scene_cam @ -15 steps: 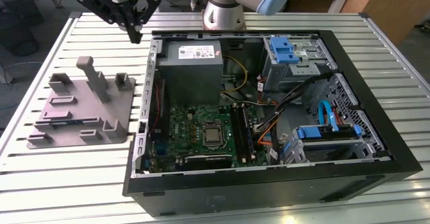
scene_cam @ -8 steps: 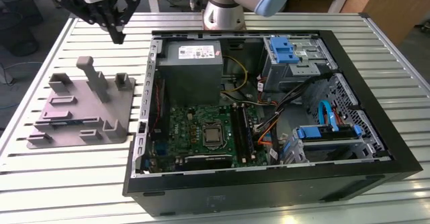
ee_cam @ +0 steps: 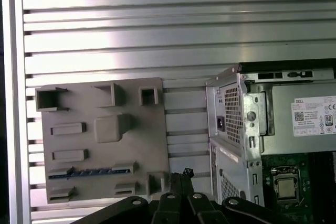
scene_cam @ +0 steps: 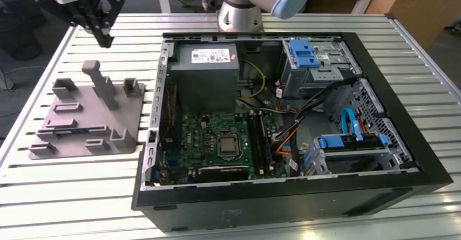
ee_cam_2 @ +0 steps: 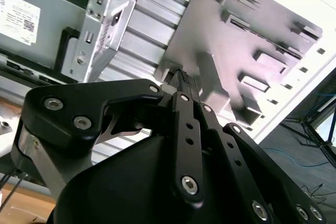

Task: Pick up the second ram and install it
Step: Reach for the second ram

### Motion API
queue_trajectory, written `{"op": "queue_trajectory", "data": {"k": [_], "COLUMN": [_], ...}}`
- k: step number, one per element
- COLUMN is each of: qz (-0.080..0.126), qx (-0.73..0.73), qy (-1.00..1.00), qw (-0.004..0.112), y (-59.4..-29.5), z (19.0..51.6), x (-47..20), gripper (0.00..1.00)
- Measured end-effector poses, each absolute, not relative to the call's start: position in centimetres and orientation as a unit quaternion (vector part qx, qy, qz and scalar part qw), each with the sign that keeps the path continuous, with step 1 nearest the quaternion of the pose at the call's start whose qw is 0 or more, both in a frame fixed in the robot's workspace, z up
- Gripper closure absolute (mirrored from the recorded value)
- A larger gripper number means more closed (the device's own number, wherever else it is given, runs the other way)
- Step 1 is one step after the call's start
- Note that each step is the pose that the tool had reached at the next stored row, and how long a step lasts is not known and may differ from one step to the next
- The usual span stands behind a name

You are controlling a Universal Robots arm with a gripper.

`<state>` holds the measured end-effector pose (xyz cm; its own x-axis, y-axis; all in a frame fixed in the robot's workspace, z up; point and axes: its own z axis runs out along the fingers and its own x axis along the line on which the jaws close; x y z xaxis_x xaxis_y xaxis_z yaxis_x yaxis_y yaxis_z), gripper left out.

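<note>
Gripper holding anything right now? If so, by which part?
Nothing. The shut gripper hangs empty near the grey fixture; the second ram lies in a fixture slot.

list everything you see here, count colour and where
ram: 1, bluish-green, lying in a tray slot
tray: 1, grey, on the table at the exterior view's left of the case
case: 1, black, open, on the table
power supply: 1, grey, inside the case
motherboard: 1, green, inside the case
brackets: 2, blue, at the case's exterior-view right side
table: 1, silver, slatted
arm: 1, grey and light blue, behind the case
gripper: 1, black, shut, empty, above the table near the tray
</note>
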<state>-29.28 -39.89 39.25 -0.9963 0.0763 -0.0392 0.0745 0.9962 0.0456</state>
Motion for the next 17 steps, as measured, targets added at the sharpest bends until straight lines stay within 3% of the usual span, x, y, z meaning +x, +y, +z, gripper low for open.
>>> {"op": "queue_trajectory", "data": {"k": [17], "qz": [0.022], "qx": [0.038], "qy": [0.999], "qw": [0.021], "y": [-39.9], "z": [39.0], "x": [-36.6], "gripper": [0.9]}}
